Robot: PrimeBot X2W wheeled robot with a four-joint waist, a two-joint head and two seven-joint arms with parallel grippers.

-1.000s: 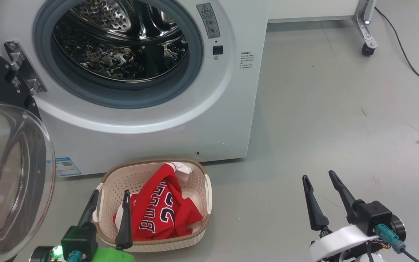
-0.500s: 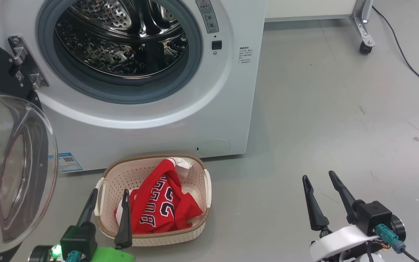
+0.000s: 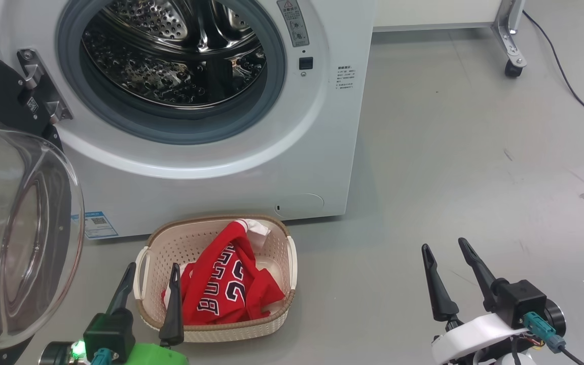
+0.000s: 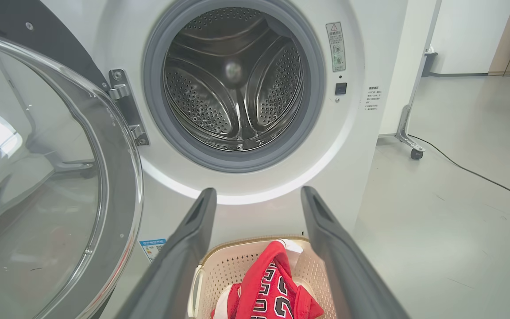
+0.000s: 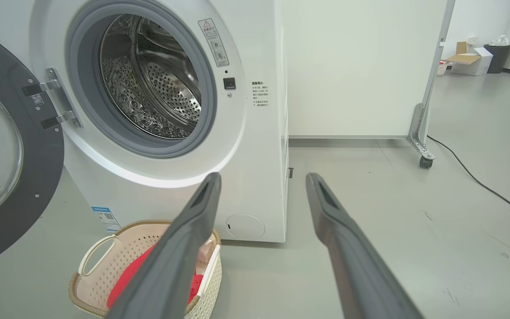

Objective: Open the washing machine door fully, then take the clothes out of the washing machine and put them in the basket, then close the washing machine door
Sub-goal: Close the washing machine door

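The washing machine door (image 3: 13, 238) hangs wide open, left of the left pincer (image 3: 153, 267). Nothing else has moved in the last second; only my whole body has shifted a bit. So I think shutting the door comes next. The left pincer is spread open and holds nothing. Just past its tips sits the basket (image 3: 251, 329) with the red clothes (image 3: 226, 289) inside. Farther ahead, the washing machine (image 3: 221, 177) drum (image 3: 170, 61) looks empty. The right pincer (image 3: 444, 244), well right of the basket, is open and empty too.
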